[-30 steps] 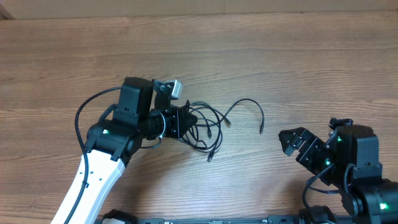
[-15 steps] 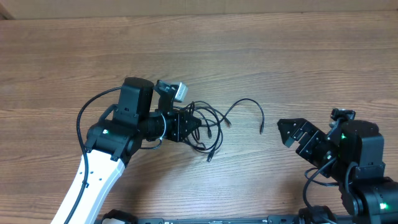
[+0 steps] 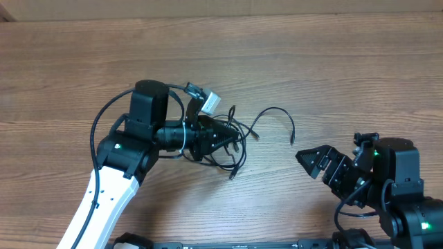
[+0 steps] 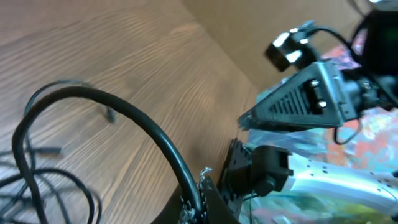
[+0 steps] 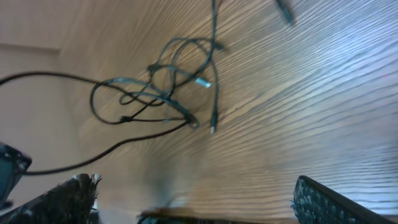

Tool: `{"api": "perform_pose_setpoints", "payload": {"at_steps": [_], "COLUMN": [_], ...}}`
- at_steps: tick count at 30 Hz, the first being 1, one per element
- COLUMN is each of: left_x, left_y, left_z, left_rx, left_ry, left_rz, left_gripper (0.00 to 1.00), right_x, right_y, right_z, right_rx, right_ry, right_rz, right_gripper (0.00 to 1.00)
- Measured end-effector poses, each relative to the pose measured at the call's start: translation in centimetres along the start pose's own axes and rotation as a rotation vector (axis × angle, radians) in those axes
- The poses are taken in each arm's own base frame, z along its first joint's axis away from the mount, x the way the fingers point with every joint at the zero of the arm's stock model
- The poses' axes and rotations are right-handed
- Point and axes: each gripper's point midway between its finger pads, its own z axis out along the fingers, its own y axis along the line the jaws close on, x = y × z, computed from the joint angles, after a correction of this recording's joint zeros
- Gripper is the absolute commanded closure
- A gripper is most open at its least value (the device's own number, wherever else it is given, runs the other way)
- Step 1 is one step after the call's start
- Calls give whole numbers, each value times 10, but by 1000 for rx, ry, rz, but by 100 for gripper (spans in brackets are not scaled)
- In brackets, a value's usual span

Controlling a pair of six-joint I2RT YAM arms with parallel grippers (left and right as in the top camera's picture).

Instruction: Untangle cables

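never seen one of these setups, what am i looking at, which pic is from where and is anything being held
These are two robot arms at a wooden table, each ending in a two-finger gripper. The wide picture looks straight down from above. The other two come from small cameras on each arm's wrist, so you see along that arm's own fingers.

On the table lie the cables: thin black cords with small plug ends, looped into a tangle. One strand arcs out to the right and ends in a plug.

The left gripper, on the white and black arm, is shut right at the edge of the tangle, and its wrist view shows a cord running into the fingers, so it appears to be pinching the cables.

The right gripper stands wide open and holds nothing. It sits apart from the cables, pointing toward them; its wrist view shows the tangle ahead.
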Motion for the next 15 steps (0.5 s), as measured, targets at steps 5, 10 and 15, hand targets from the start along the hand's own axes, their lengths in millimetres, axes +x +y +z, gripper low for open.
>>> {"api": "perform_pose_setpoints", "payload": {"at_steps": [5,10,15], "left_x": [-8,-23,-51], "left_y": [-12,-25,-25], "left_z": [0,-4,-22], "left_rx": [65,133,140], "left_ry": [-22,-71,-165], "left_rz": [59,156,203], "left_gripper": [96,96,96], "right_x": [4,6,9], "right_y": [14,20,24], "right_z": [-1,-1,-1], "right_rx": [-73,-103,-119], "right_ry": [30,46,61], "right_rz": [-13,-18,-32], "right_gripper": [0,0,0]}}
